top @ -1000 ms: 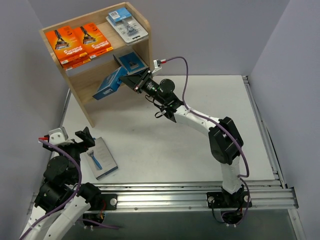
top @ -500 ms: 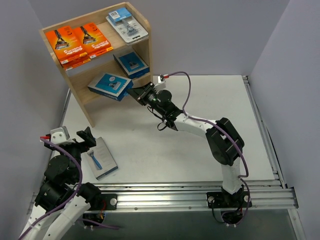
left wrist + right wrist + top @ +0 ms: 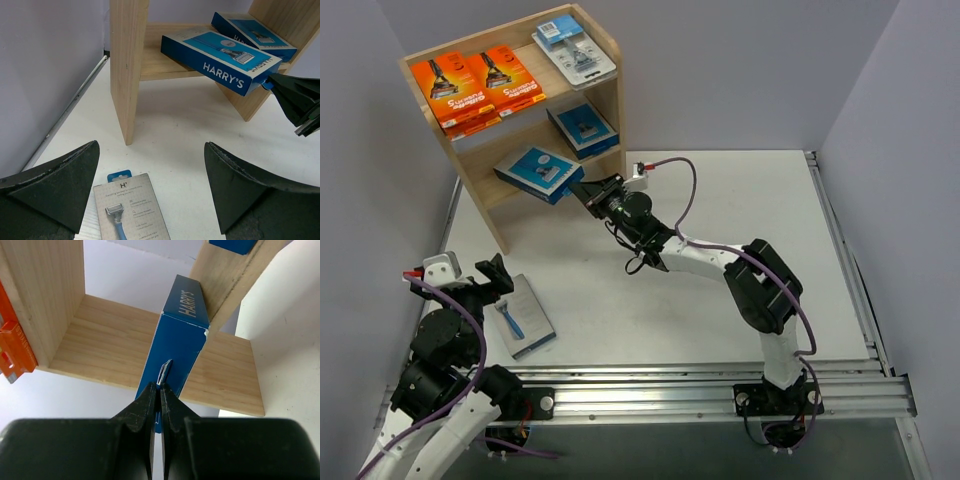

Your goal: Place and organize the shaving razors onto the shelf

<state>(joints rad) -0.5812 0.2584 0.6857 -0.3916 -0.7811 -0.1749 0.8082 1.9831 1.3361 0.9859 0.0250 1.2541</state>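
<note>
- While the right gripper point(image 3: 160, 388) is clenched on the small hang tab of the blue Harry's box point(image 3: 538, 172), that box lies flat on the lower tier of the shelf point(image 3: 485, 186). Its tab end juts past the front edge toward 4 o'clock.
- Seen from above, the shelf stands at 11 o'clock on the white table point(image 3: 720, 200). The right arm stretches to it from a base at 5 o'clock.
- In the right wrist view the two fingers are pressed together, with the tab pinched between their tips.
- Whether the box touches the shelf's side panel, I cannot tell.
- A second blue box point(image 3: 582, 128) lies on the same tier, behind the first, toward 1 o'clock.
- On the rimmed top, two orange boxes point(image 3: 445, 88) sit side by side at the 9 o'clock end. A clear blister pack point(image 3: 575, 47) with a blue header sits at the 3 o'clock end.
- The left gripper point(image 3: 485, 280) is at 9 o'clock, well above the table, fingers spread wide and grasping nothing.
- A grey box point(image 3: 525, 317) picturing a blue razor lies flat on the table below that gripper, toward 4 o'clock. In the left wrist view its upper end shows between the open fingers, untouched.
</note>
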